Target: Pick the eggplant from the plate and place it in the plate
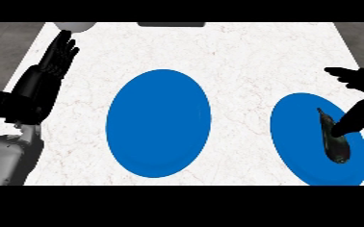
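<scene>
A dark eggplant [332,142] lies lengthwise on the blue plate [298,144] at the right edge of the view. My right hand [350,118] comes in from the right, its thumb reaching down onto the eggplant's middle while the fingers stick out above the plate; the fingers look spread rather than curled round it. A second blue plate [158,123] lies bare in the middle of the counter. My left hand [58,53] rests open at the far left, fingers pointing up.
The white marble counter [235,57] spans the view. A pale round object [74,25] shows at the top left edge, just above my left hand. A grey object [172,24] sits at the top middle edge.
</scene>
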Motion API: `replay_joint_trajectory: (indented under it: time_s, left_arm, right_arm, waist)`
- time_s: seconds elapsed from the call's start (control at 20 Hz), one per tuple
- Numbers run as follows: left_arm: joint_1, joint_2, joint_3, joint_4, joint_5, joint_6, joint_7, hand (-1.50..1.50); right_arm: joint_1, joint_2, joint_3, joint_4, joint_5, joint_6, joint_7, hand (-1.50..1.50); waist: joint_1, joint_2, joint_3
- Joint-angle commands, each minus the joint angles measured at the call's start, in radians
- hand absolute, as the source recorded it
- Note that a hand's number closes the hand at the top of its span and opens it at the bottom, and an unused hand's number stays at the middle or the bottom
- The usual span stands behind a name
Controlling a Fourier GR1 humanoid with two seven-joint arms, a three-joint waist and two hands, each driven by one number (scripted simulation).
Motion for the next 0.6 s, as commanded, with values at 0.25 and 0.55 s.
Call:
replay_joint_trajectory:
  time_s: [0.25, 0.55]
  left_arm:
    - [-0.01, -0.003, 0.066, -0.03, -0.006, -0.05, 0.039, 0.0]
    - [0.01, -0.03, 0.076, -0.023, -0.031, -0.058, 0.033, 0.0]
  right_arm:
    - [-0.063, 0.048, 0.01, 0.142, 0.094, 0.154, 0.041, -1.5]
    - [-0.025, 0.094, 0.05, 0.2, 0.226, 0.127, 0.034, -1.5]
  waist:
    - [-0.007, 0.0, 0.002]
    - [-0.009, 0.0, 0.002]
